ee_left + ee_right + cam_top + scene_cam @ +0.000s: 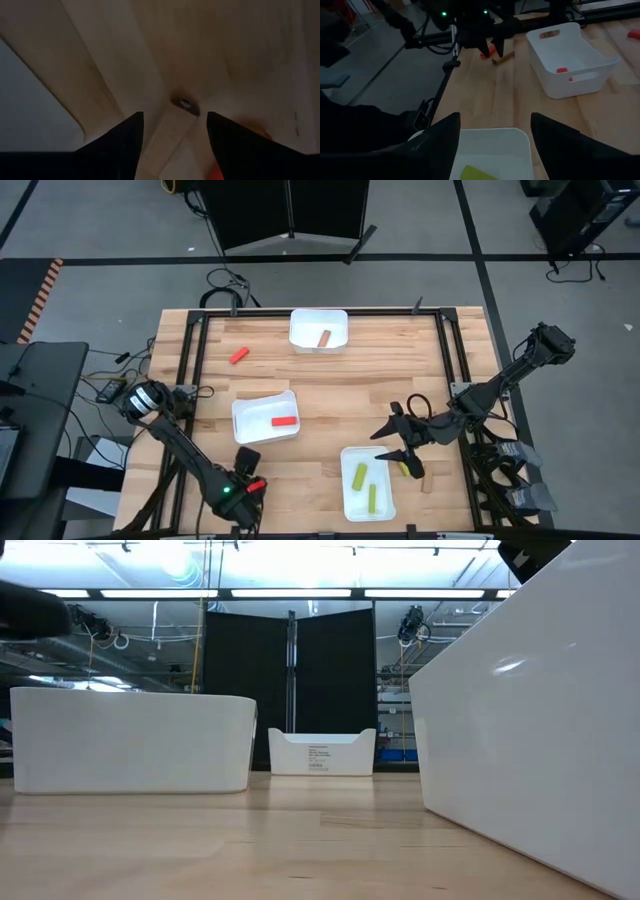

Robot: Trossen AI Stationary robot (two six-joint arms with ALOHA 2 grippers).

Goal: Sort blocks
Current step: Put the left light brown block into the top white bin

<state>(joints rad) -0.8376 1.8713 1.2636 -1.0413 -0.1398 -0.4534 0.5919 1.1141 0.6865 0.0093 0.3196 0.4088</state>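
- The right gripper (400,442) hovers near the table's front edge, right of centre, fingers spread wide and holding nothing, just beside the right rim of the front tray (347,490).
- A yellow-green block (404,469) lies on the bare wood right beside that tray, close under the gripper; a tan block (424,481) rests a little further toward the right edge.
- Two yellow-green blocks (360,476) already lie inside the front tray, but the tan block under the left gripper appears the likely next pick.
- To do it well, the gripper should line its open fingers across the block's short width, come straight down, and close only once both fingers flank the block.
- The left gripper (250,480) sits low at the front-left corner; its fingers (125,145) stand apart, and a tan block (256,484) shows between them, not yet gripped.
- A red block (284,421) lies in the middle tray (243,413), a tan one (325,338) in the rear tray (300,320), and another red block (239,356) sits loose toward the back-left.
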